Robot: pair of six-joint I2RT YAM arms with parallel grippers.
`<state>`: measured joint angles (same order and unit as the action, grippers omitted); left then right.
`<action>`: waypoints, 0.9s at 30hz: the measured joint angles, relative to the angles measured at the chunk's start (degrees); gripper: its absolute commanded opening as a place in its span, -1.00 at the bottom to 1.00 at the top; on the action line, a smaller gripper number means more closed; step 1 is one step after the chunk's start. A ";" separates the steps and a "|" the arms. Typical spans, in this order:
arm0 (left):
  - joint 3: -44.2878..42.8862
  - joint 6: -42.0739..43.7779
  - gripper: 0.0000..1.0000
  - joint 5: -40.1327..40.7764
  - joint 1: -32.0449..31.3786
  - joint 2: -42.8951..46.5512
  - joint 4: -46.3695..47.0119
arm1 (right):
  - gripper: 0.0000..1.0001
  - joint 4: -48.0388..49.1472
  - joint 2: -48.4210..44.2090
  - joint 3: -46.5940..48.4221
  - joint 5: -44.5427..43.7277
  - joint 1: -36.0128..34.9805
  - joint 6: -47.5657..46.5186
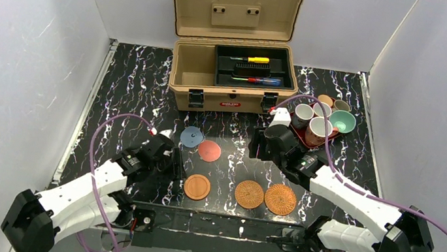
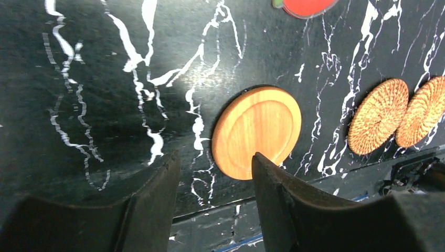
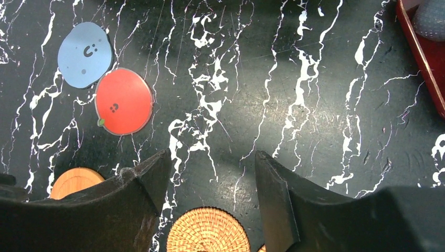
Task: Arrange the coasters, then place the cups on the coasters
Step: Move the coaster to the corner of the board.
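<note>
**Five coasters down, cups all sitting in the tray**

We're looking at five coasters lying flat on the black marble table (image 1: 134,87). The wooden coaster (image 1: 197,187), a woven coaster (image 1: 249,194) and a second woven coaster (image 1: 280,199) are lining up in a row near the front edge, with the two woven ones just beside each other. The blue-grey coaster (image 1: 191,137) and the pinkish-red coaster (image 1: 209,151) are lying a bit farther back, edges touching.

The cups (image 1: 322,113) are crowding together on the dark red tray (image 3: 427,58) at the back right, next to the open tan toolbox (image 1: 236,42).

The left gripper (image 2: 212,178) is hanging just beside the wooden coaster, jaws partway apart, and we're seeing the coaster's edge between them. The right gripper (image 3: 210,173) is hovering between the woven coasters and the tray, jaws wide and gripping nothing.
</note>
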<state>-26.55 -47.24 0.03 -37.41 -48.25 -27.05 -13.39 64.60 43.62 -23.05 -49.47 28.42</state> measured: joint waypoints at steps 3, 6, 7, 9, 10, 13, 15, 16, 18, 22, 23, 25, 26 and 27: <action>0.33 -1.33 -0.03 -0.68 -1.70 -2.14 2.12 | 0.34 0.04 0.00 0.00 0.96 0.68 -0.17; 0.81 -2.05 -0.04 -1.22 -2.91 -4.28 3.74 | 0.34 0.11 0.00 0.00 1.64 0.74 -0.13; 0.83 -2.16 -0.05 -1.40 -3.17 -4.98 4.07 | 0.34 0.13 0.00 0.00 1.84 0.76 -0.13; 0.81 -2.34 -0.06 -1.55 -3.65 -5.99 4.61 | 0.33 0.15 0.00 0.00 2.12 0.76 -0.11; 0.81 -2.43 -0.06 -1.62 -3.85 -6.34 4.79 | 0.33 0.15 0.00 0.00 2.25 0.79 -0.11; 0.81 -2.86 -0.08 -1.70 -4.50 -7.21 4.98 | 0.33 0.15 0.00 0.00 2.29 0.94 -0.11; 0.83 -3.06 -0.11 -1.77 -5.14 -8.04 5.33 | 0.33 0.15 0.00 0.00 2.27 1.05 -0.11; 0.83 -3.15 -0.14 -1.81 -5.38 -8.44 5.46 | 0.33 0.15 0.00 0.00 2.27 1.09 -0.11; 0.83 -3.37 -0.20 -1.97 -5.88 -9.40 5.64 | 0.33 0.15 0.00 0.00 2.27 1.09 -0.11; 0.81 -4.04 -0.22 -2.01 -7.02 -10.64 5.66 | 0.32 0.15 0.09 0.00 2.27 1.09 -0.09; 0.81 -4.24 -0.23 -2.03 -7.32 -10.84 5.66 | 0.32 0.15 0.15 0.00 2.27 1.09 -0.09; 0.81 -4.44 -0.23 -2.03 -7.87 -11.28 5.75 | 0.32 0.15 0.28 0.00 2.25 1.09 -0.02; 0.81 -4.57 -0.23 -2.12 -8.07 -11.52 5.95 | 0.32 0.15 0.31 0.00 2.25 1.09 0.04; 0.79 -4.74 -0.23 -2.19 -8.22 -11.67 6.25 | 0.32 0.15 0.31 -0.02 2.25 1.11 0.09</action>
<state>-25.76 -51.99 -2.15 -45.63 -59.92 -20.80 -13.23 64.90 43.59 -20.80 -48.36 28.51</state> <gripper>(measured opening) 0.389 0.664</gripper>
